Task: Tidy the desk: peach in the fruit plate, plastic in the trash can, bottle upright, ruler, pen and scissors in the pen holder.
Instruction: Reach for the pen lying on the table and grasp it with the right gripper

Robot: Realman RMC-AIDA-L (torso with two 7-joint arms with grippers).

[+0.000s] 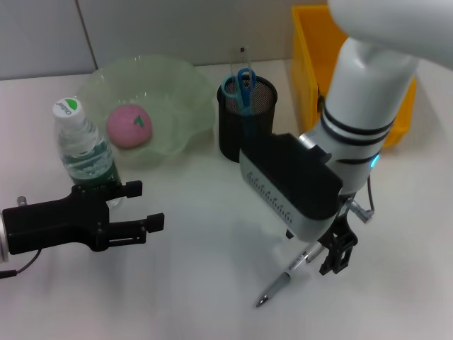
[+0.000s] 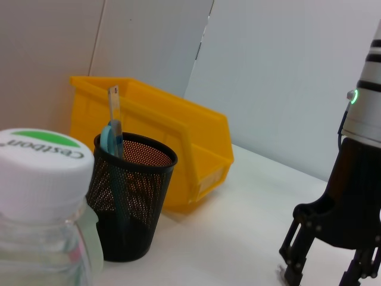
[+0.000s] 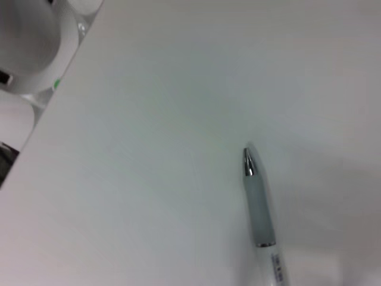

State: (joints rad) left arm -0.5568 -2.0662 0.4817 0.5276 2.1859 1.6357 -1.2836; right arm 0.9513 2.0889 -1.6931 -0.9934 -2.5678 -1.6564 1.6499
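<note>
Step in hand: you are on the pen. The peach-pink round fruit (image 1: 129,125) already lies in the pale green wavy-rimmed fruit plate (image 1: 185,91), the clear plastic water bottle with the white cap (image 1: 79,144) stands upright, and the blue-handled scissors (image 1: 241,85) and the clear ruler (image 1: 243,57) stick up out of the black mesh pen holder (image 1: 244,119). I see no loose plastic on the desk, so my guess is that the pen is the last item.

Pen: the silver and white ballpoint pen (image 1: 284,278) lies flat on the white desk (image 1: 191,283), in front of the pen holder and well apart from it, tip toward the near edge.

Right gripper: the black two-finger right gripper (image 1: 338,256) is down at the pen's rear end. The fingers are wide open, not yet closed on the barrel.

Left gripper: the black left gripper (image 1: 138,205) is idle just beside the bottle, fingers spread wide with nothing between them.

Next move: you will likely need a firm pinch across the barrel, a lift clear of the desk, then a turn to near upright before carrying it over the holder's rim. Mind the scissors handles and the ruler when lowering.

Surface: plain, smooth and white; a thin pen may roll or slip under the fingers.

Room: a yellow plastic bin (image 1: 308,64) stands beside the holder, against a pale grey panelled wall (image 2: 286,71).
</note>
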